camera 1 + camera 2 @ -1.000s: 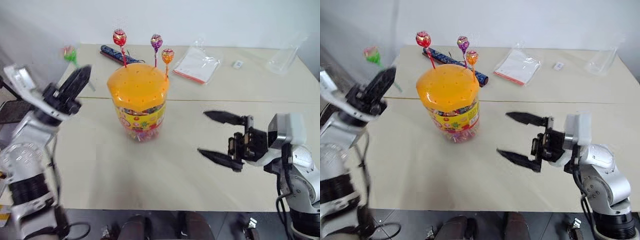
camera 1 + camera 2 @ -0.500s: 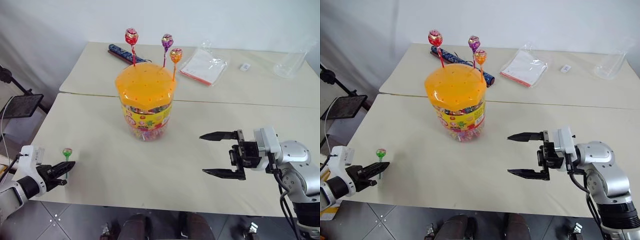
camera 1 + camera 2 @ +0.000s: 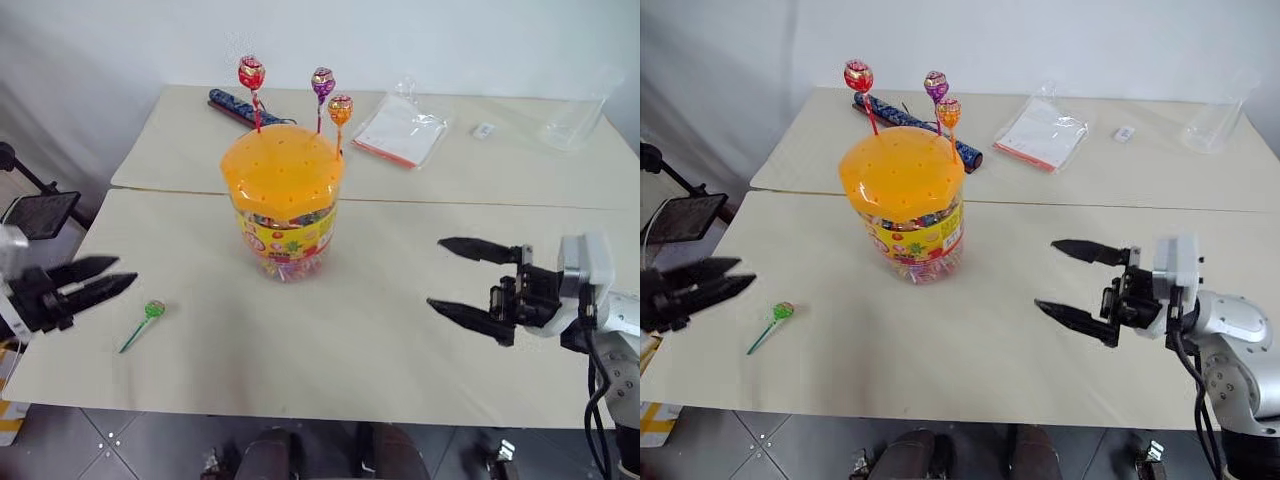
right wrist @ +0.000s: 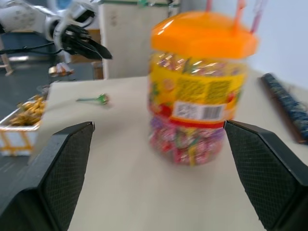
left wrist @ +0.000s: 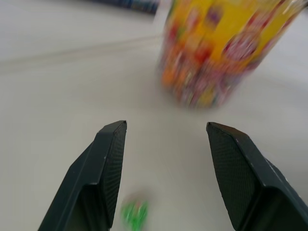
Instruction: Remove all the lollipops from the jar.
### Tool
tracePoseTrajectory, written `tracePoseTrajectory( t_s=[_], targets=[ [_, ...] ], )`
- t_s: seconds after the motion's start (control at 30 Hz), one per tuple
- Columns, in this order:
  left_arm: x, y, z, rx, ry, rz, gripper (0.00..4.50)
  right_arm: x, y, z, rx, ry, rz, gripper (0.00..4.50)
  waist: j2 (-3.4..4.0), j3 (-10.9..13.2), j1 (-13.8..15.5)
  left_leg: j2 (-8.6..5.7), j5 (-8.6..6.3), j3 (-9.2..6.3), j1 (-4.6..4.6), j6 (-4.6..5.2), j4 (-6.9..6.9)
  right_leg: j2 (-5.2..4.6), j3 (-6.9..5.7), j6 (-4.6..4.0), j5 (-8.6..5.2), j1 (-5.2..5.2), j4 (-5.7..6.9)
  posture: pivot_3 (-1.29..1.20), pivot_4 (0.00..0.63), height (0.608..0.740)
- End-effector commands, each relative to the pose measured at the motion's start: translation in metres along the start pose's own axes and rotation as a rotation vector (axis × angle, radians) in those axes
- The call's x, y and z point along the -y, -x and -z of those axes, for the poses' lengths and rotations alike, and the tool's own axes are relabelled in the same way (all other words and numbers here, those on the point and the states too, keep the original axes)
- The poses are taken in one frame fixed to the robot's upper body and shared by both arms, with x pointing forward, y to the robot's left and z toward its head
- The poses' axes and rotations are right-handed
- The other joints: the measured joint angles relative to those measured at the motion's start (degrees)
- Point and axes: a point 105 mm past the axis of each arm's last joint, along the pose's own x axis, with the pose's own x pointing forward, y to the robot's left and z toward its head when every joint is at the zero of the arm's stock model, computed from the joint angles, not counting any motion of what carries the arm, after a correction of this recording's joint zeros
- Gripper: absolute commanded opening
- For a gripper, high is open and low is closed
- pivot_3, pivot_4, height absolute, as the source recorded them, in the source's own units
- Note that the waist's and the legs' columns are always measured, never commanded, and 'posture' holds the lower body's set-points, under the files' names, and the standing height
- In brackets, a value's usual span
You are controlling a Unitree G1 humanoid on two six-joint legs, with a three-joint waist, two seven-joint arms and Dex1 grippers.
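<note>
The jar (image 3: 283,205), a clear rigid plastic tub with a domed orange lid pierced by small holes, stands in the middle of the table (image 3: 400,340). Three lollipops stick up from the far side of the lid: red (image 3: 250,73), purple (image 3: 322,82) and orange (image 3: 340,106). The green lollipop (image 3: 152,311) lies on the near left of the table.

Each looks light, its foil-wrapped head hard and slick, its stick thin and likely bendy; pinching the stick just under the head seems safest.

The left gripper (image 3: 88,280), near the left edge, has its fingers spread and empty. The right gripper (image 3: 462,280) hangs wide open right of the jar.
</note>
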Motion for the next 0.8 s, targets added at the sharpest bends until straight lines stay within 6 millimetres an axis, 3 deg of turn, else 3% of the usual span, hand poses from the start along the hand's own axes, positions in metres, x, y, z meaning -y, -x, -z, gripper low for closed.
tracePoseTrajectory(
  t_s=[0.03, 0.17, 0.27, 0.47, 0.6, 0.8],
  targets=[
    [0.009, -0.041, -0.044, 0.192, -0.118, 0.135, 2.80, 0.006, -0.001, -0.031, 0.135, 0.032, 0.082, 4.50, -0.05, -0.03, 0.37, -0.02, 0.02, 0.03, -0.01, 0.01, 0.01, -0.01, 0.03, 0.03, 0.03, 0.02, 0.09, 0.00, 0.150, 0.740],
    [0.009, -0.107, -0.081, 0.393, -0.121, 0.217, 2.80, 0.007, -0.003, -0.049, 0.242, 0.037, 0.138, 4.50, -0.11, -0.06, 0.59, -0.36, 0.26, 0.17, 0.06, 0.42, 0.01, -0.02, 0.00, 0.23, 0.15, 0.03, 0.27, 0.00, 0.150, 0.740],
    [0.009, -0.134, -0.075, 0.355, -0.113, 0.255, 2.80, 0.005, -0.004, -0.056, 0.277, 0.040, 0.157, 4.50, -0.12, -0.07, -0.53, -0.62, 0.24, 0.40, 0.06, 0.55, -0.01, 0.00, 0.01, 0.34, 0.20, 0.00, 0.17, 0.00, 0.150, 0.740],
    [0.011, -0.167, -0.071, 0.299, -0.078, 0.294, 2.80, -0.001, -0.002, -0.059, 0.289, 0.051, 0.180, 4.50, -0.24, 0.00, -1.03, -0.50, 0.22, 0.53, 0.05, 0.58, -0.02, 0.12, -0.03, 0.37, 0.20, -0.03, 0.03, 0.00, 0.150, 0.740],
    [0.012, -0.182, -0.085, 0.326, -0.048, 0.304, 1.99, -0.009, 0.006, -0.054, 0.292, 0.051, 0.204, 4.50, -0.31, 0.02, -0.24, -0.37, 0.26, 0.52, 0.06, 0.64, 0.04, 0.09, 0.07, 0.42, 0.22, 0.03, 0.03, 0.00, 0.150, 0.740],
    [0.014, -0.183, -0.091, 0.337, -0.021, 0.331, 0.21, -0.012, 0.009, -0.048, 0.289, 0.054, 0.214, 4.50, -0.32, 0.03, -0.58, -0.54, 0.28, 0.52, -0.02, 0.85, 0.09, -0.10, 0.15, 0.67, 0.36, 0.05, -0.09, 0.00, 0.150, 0.740]
  ],
)
